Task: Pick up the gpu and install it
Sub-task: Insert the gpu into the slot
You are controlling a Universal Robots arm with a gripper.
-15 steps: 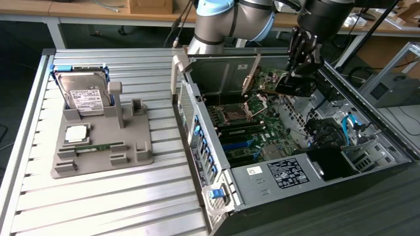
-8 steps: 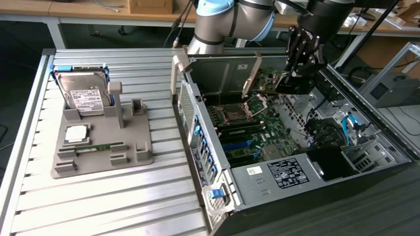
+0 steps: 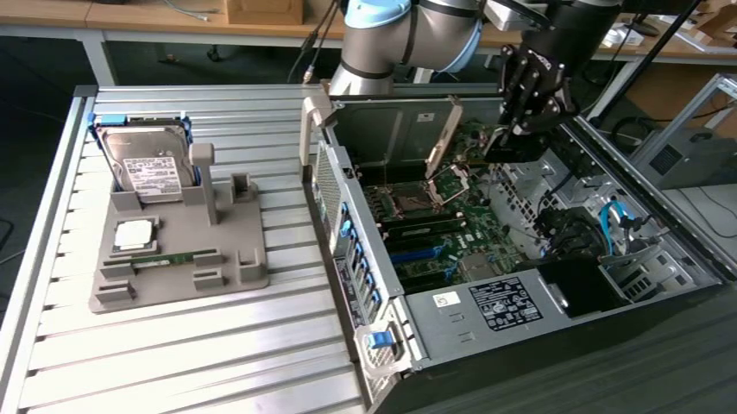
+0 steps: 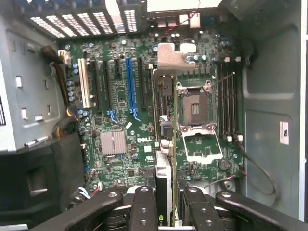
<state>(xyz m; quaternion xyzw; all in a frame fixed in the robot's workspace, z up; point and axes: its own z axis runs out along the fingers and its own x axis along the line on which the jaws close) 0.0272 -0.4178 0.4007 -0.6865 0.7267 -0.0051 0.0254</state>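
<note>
Hand (image 4: 167, 204) points down inside the computer case (image 4: 269, 96), pinching the gpu (image 4: 162, 178) edge-on above the motherboard (image 4: 115, 110), walls near.

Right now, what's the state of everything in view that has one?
gpu: gripped edge-on, over the motherboard.
gripper: shut on gpu.
PC case: side open.
CPU socket: empty, frame open.
blue slot: empty.
hard drive: standing in holder.
memory stick: on its long edge in holder.
</note>
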